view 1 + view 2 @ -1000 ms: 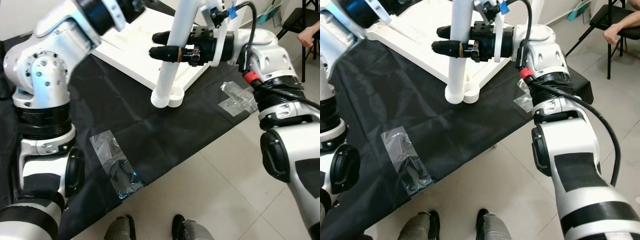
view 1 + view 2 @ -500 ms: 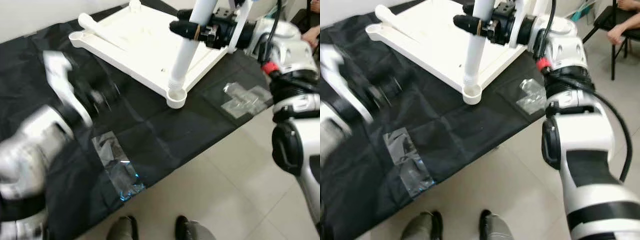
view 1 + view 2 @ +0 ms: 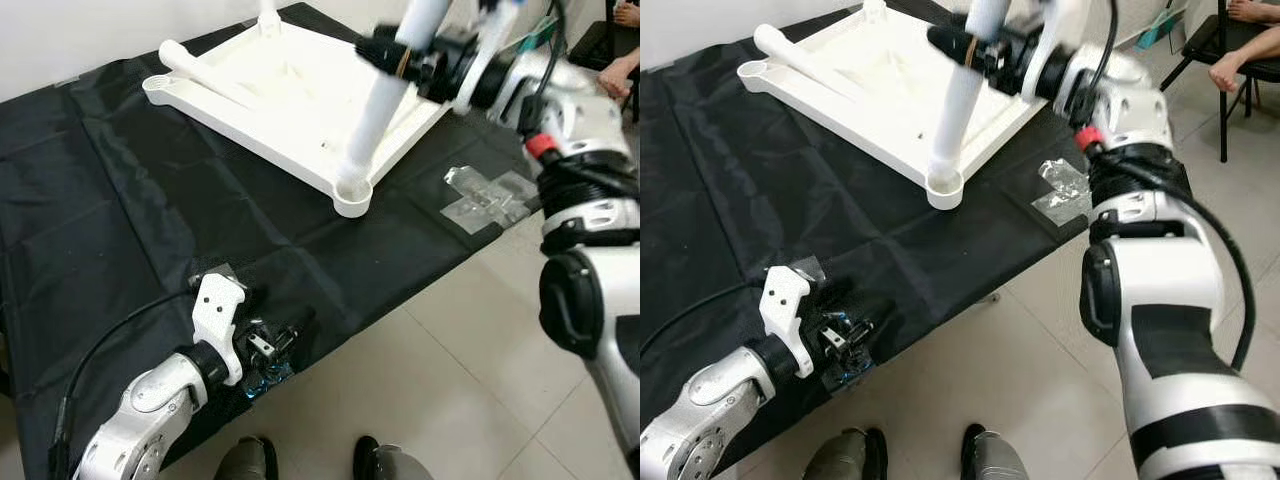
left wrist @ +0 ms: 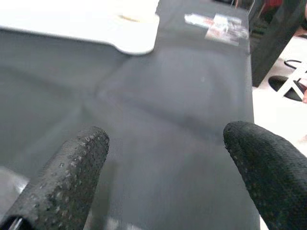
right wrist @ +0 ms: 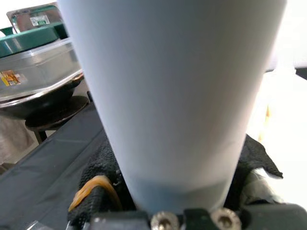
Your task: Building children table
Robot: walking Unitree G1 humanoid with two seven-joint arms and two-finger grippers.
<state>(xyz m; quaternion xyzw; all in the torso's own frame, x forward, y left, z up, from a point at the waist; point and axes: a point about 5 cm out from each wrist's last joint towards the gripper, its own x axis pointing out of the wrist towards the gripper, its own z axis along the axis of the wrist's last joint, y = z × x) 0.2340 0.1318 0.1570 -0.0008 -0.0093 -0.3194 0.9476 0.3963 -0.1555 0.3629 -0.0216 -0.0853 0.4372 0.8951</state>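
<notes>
Two head views give the same scene. Landmark: the white tabletop, lying upside down on a black cloth spread over a work table. A white table leg stands tilted in the corner socket at the tabletop's near corner. The right gripper is clamped around this leg well above the socket, with its silver arm reaching in from the far right side of the tabletop. A second white leg lies flat on the tabletop near its far-left corner. The left gripper sits low over the cloth, well apart from the tabletop on the near side, with its fingers spread. A patch of clear tape lies on the cloth to the right of the socket corner. Two shoes stand on the tiled floor at the cloth's near edge. A person's hand and a dark chair appear beyond the right arm.

Left wrist view: two black fingers stand wide apart with nothing between them, above the cloth; the tabletop's corner lies beyond them.

Right wrist view: the leg is gripped between the fingers. A clear bin with a green lid stands behind.
</notes>
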